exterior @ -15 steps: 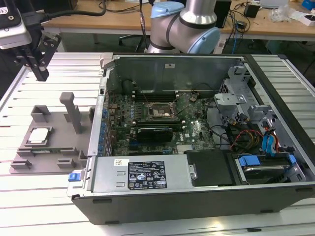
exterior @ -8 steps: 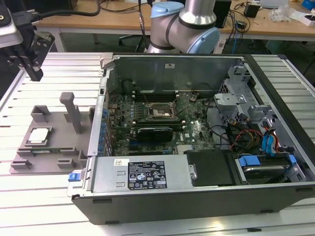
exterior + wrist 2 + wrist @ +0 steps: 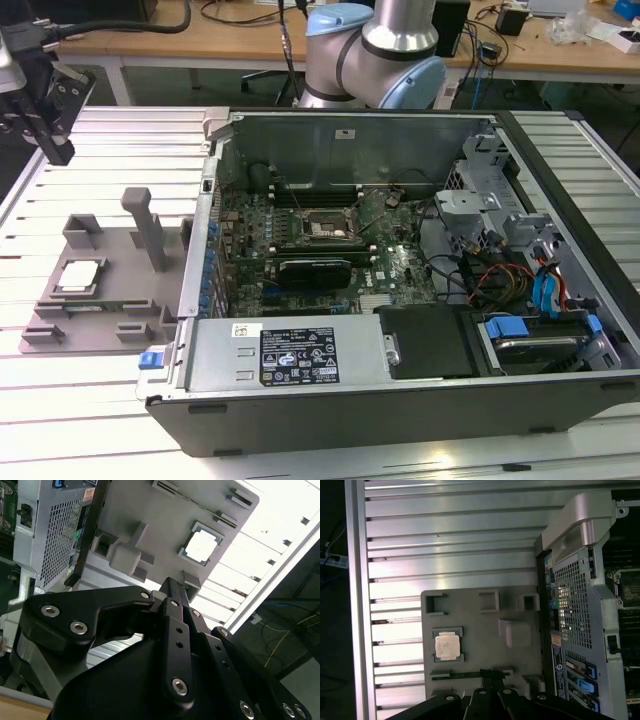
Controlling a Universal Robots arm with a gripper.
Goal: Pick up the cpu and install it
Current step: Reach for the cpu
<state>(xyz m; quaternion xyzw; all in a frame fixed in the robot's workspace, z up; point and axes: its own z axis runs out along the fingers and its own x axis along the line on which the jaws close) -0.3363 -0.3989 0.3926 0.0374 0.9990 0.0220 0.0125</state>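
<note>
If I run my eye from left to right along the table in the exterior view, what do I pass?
grey fixture tray → the cpu lying in it → the tray's tall post → then, inside the open computer case: motherboard socket → red and yellow wires → blue cables

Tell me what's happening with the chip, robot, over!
Gripper shut, empty, hovering by the tray. Cpu lying in its tray pocket, untouched. Tall post stands nearby.
</note>
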